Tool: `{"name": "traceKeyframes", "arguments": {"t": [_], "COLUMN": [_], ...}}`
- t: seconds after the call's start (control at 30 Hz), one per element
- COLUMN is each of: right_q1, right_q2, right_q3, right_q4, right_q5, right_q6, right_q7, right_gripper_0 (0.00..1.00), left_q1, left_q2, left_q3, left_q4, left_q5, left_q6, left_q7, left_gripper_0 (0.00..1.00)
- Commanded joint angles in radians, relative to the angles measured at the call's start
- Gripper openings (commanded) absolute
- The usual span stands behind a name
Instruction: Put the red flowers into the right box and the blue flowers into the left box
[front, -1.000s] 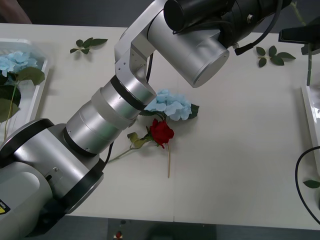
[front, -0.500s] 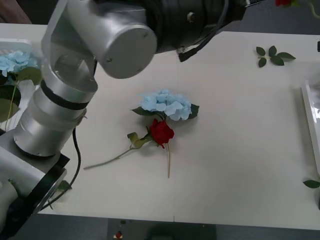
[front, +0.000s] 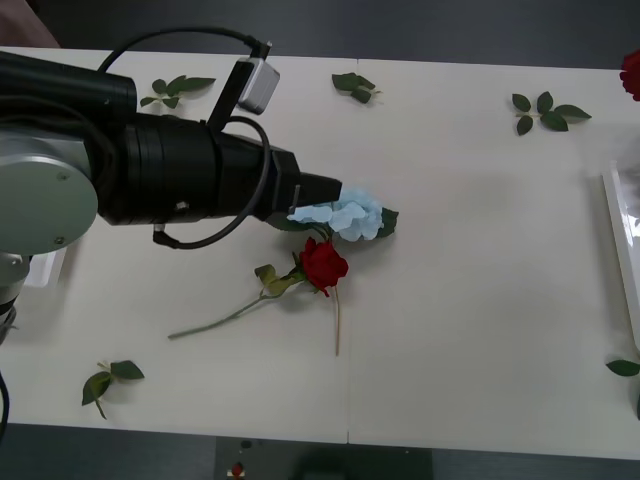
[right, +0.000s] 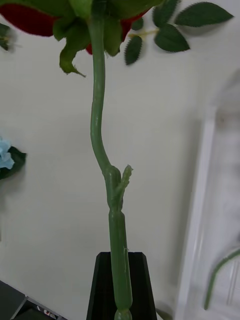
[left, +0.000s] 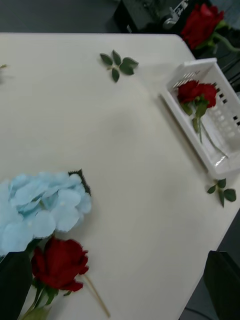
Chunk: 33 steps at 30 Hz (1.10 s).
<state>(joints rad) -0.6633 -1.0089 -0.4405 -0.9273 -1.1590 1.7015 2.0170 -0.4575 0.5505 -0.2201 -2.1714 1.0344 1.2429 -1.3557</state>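
One of the blue flowers (front: 348, 214) lies mid-table, and one of the red flowers (front: 323, 265) lies just in front of it, touching. My left gripper (front: 322, 192) reaches in from the left and stands open right at the blue flower (left: 45, 210), with a rose (left: 60, 262) beside it. My right gripper (right: 120, 282) is shut on the green stem (right: 100, 125) of another red rose (front: 632, 72), held up near the right box (right: 200, 210). The right box (left: 177, 107) holds red roses (left: 197, 92). The left box (front: 45, 268) is mostly hidden behind my left arm.
Loose leaf sprigs lie at the back left (front: 175, 88), back middle (front: 352, 86), back right (front: 545, 108), front left (front: 110, 380) and by the right edge (front: 625, 368). The right box's rim (front: 620, 230) runs along the table's right side.
My left arm has swung down from high over the table, and its gripper now sits at the blue flower. The two flowers mid-table have not moved.
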Motion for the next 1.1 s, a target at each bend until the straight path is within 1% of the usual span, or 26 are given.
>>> {"name": "traceKeyframes", "arguments": {"t": [0.03, 0.23, 0.4, 0.47, 0.7, 0.97, 1.1], "right_q1": [-0.015, -0.016, 0.001, 0.011, 0.103, 0.192, 0.254], "right_q2": [-0.037, -0.037, -0.037, -0.037, -0.037, -0.036, -0.036], "right_q3": [-0.041, -0.037, -0.018, -0.018, -0.021, -0.017, 0.013], "right_q4": [-0.028, -0.028, -0.028, -0.030, -0.028, -0.030, -0.030], "right_q5": [0.085, 0.202, 0.294, 0.317, 0.329, 0.309, 0.257], "right_q6": [-0.005, -0.013, -0.051, -0.068, -0.171, -0.272, -0.373], "right_q7": [-0.070, -0.189, -0.261, -0.265, -0.281, -0.270, -0.261], "right_gripper_0": [0.00, 0.00, 0.00, 0.00, 0.00, 0.00, 0.00], "left_q1": [0.062, 0.143, 0.161, 0.163, 0.165, 0.140, 0.126], "left_q2": [0.059, 0.118, 0.141, 0.146, 0.144, 0.141, 0.131], "left_q3": [0.025, 0.025, 0.015, -0.007, -0.087, -0.203, -0.252], "left_q4": [-0.041, -0.041, -0.041, -0.041, -0.022, 0.078, 0.122], "left_q5": [0.022, 0.006, -0.037, -0.068, -0.192, -0.263, -0.300], "left_q6": [0.003, 0.013, 0.092, 0.093, 0.085, -0.011, -0.046], "left_q7": [-0.121, -0.281, -0.355, -0.356, -0.350, -0.358, -0.370], "left_gripper_0": [1.00, 1.00, 1.00, 1.00, 1.00, 1.00, 1.00]}}
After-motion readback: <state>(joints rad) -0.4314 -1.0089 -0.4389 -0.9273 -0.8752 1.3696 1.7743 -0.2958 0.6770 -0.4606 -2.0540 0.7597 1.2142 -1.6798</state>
